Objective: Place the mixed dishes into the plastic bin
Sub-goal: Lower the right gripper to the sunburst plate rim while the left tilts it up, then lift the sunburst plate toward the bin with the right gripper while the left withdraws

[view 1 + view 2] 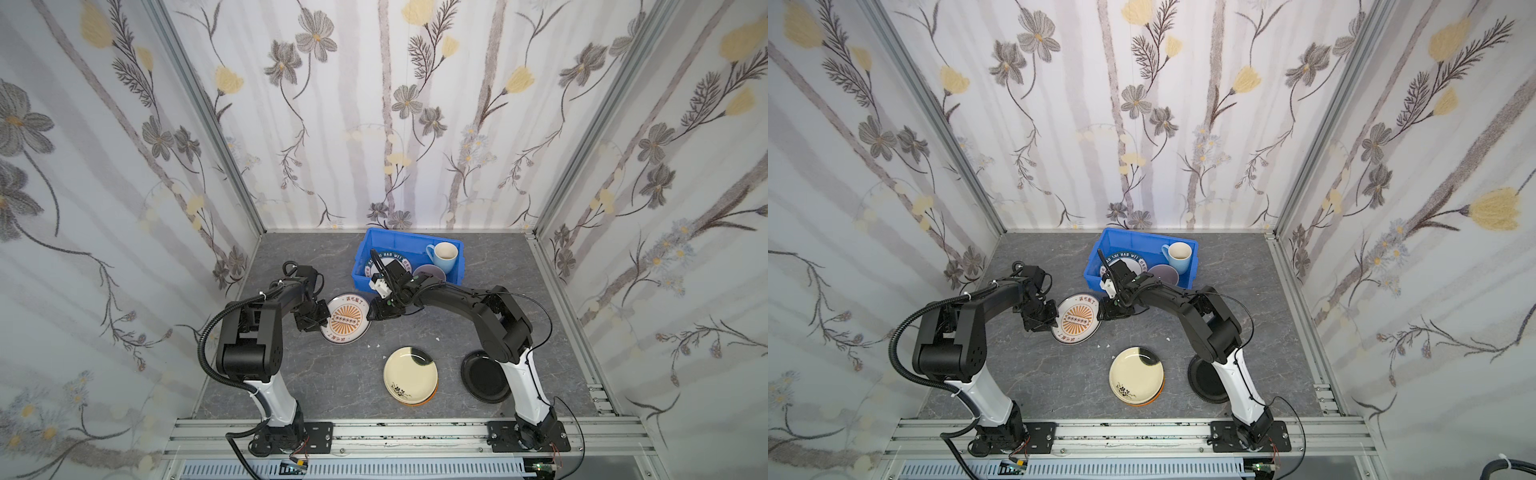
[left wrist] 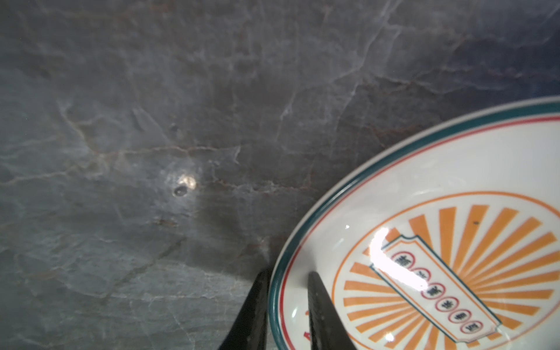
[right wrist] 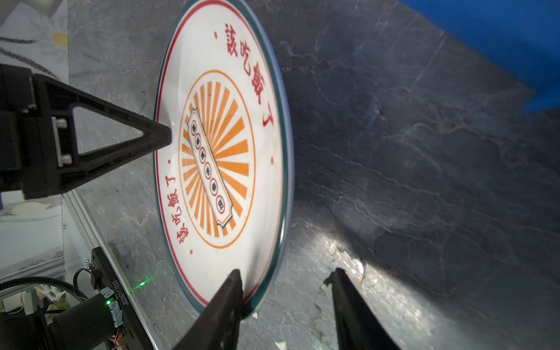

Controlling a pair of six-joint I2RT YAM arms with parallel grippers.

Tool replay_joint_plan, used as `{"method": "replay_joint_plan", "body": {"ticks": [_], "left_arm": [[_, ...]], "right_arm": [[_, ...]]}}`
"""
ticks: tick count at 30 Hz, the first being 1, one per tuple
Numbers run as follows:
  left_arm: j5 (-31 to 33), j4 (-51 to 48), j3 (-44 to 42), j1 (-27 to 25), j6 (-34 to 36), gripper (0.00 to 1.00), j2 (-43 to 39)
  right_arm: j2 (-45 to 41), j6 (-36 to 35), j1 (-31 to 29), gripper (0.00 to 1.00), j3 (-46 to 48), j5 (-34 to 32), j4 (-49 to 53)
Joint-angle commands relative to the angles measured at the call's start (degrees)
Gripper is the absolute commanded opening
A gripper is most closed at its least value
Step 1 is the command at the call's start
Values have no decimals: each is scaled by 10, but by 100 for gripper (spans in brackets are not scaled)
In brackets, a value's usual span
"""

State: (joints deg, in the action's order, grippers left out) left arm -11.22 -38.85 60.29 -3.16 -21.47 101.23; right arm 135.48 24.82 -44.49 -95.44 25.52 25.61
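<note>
On the counter, just in front of the blue bin, lay the teal-rimmed plate. The left end effector sat narrow astride its rim, clamp not confirmable; the right end effector stood wider across the opposite rim, outer finger clear of it.

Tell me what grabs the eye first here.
The sunburst plate mid-table, with the left gripper straddling its rim on one side and the right gripper open at the opposite edge. Behind it, the bright blue bin already holds a light blue mug.
</note>
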Motion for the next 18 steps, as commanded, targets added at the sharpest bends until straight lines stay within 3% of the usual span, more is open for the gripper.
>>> {"method": "replay_joint_plan", "body": {"ticks": [1, 7, 14, 18], "left_arm": [[7, 2, 0, -3, 0, 22, 10], [-2, 7, -1, -7, -1, 21, 13], [-10, 11, -6, -12, -1, 22, 11], [-10, 3, -7, -12, 0, 24, -5]], "right_arm": [[12, -4, 0, 48, -18, 15, -4], [29, -4, -2, 45, -46, 32, -1], [31, -3, -3, 14, -60, 47, 3], [14, -5, -2, 6, -48, 51, 6]]}}
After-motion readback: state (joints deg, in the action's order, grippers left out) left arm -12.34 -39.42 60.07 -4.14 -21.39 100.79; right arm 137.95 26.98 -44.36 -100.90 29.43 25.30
